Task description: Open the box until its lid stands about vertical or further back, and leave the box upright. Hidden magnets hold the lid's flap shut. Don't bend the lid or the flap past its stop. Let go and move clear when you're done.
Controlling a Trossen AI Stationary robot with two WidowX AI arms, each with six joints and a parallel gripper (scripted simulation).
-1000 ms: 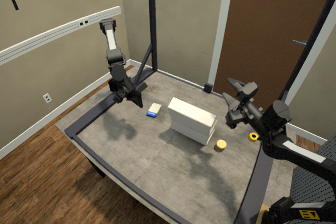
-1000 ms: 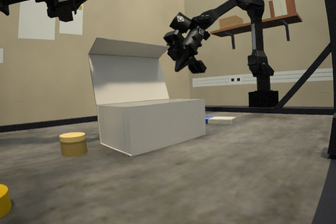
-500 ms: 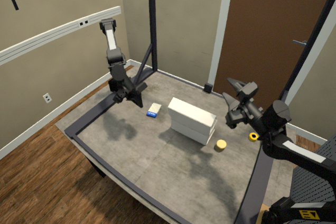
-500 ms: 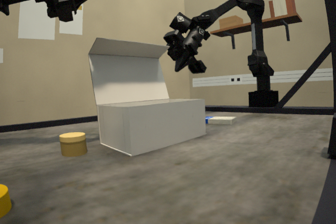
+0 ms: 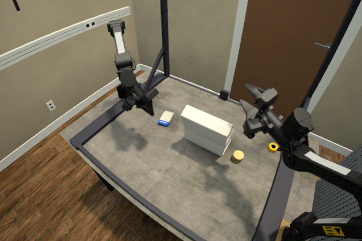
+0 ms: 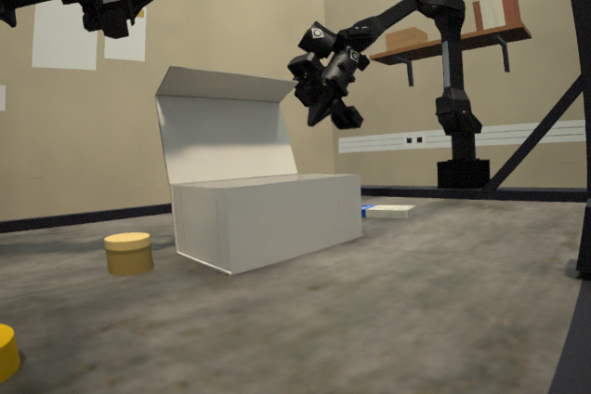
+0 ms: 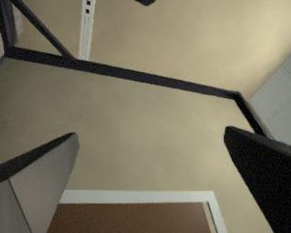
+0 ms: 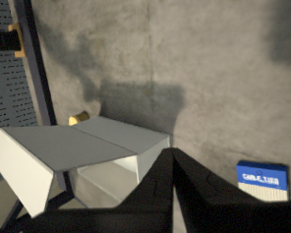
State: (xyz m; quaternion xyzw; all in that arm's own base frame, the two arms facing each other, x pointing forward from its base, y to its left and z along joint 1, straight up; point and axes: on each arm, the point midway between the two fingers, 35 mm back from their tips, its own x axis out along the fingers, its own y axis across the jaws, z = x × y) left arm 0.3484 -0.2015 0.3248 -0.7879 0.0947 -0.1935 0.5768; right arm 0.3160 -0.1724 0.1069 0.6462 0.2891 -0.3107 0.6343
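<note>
The white box (image 5: 201, 143) (image 6: 286, 221) (image 8: 153, 157) stands upright on the table, open. Its lid (image 5: 201, 131) (image 6: 224, 140) (image 8: 54, 145) stands about vertical, leaning slightly back. The flap (image 5: 206, 119) (image 6: 219, 84) (image 8: 25, 171) juts from the lid's top edge towards the box's open side. My left gripper (image 5: 243, 92) (image 7: 151, 136) is open and empty, raised beside the box, clear of it. My right gripper (image 5: 152, 113) (image 6: 311, 123) (image 8: 170, 154) is shut on nothing, raised off the box's other end and apart from it.
A yellow round tin (image 5: 238, 156) (image 6: 128, 255) (image 8: 79, 118) stands close to the box's end. A yellow ring (image 5: 270, 149) lies beyond it, under the left arm. A cable-tie pack (image 5: 165, 119) (image 6: 389, 211) (image 8: 262, 181) lies near the other end. A dark frame (image 5: 131, 191) edges the table.
</note>
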